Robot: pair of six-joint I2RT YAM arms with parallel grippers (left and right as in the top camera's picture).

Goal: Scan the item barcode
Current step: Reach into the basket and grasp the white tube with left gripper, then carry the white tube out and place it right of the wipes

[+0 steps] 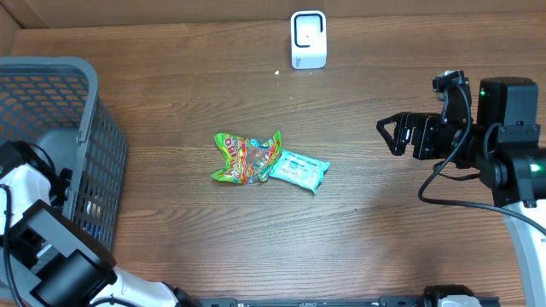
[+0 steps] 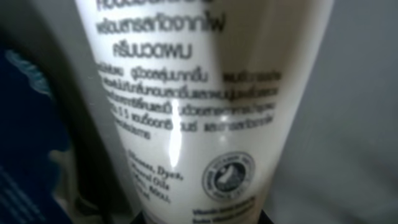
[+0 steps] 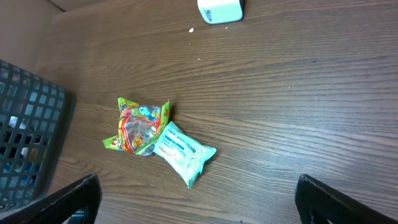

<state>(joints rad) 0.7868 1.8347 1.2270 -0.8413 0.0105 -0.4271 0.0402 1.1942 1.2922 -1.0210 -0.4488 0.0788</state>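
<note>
The step in hand looks like the pick-up: the left arm reaches down into the grey mesh basket (image 1: 51,77) at the left edge of the counter (image 1: 384,239). Its wrist view is filled almost entirely by a white tube (image 2: 205,112) printed with dark lettering and a round seal. The left gripper (image 2: 202,218) is closed narrow. Only dark corners of it show at the bottom of that view, with the tube's lower end running down between them, so it appears to be clamped on the tube, though the contact itself is too close and blurred to see. No barcode shows on the face of the tube turned to the camera. The white scanner (image 1: 308,38) stands upright at the far edge of the counter, well apart from the basket. The right gripper (image 1: 386,136) hangs at the right side with its jaws spread wide and nothing between them. On the bare wood in the middle lie a green snack packet (image 1: 243,158) and a pale wipes packet (image 1: 300,169), touching each other. The next move, as I judge it, calls for lifting the tube straight up clear of the basket wall, carrying it over the two packets toward the scanner, and turning it until the barcode side faces the scanner's window.
</note>
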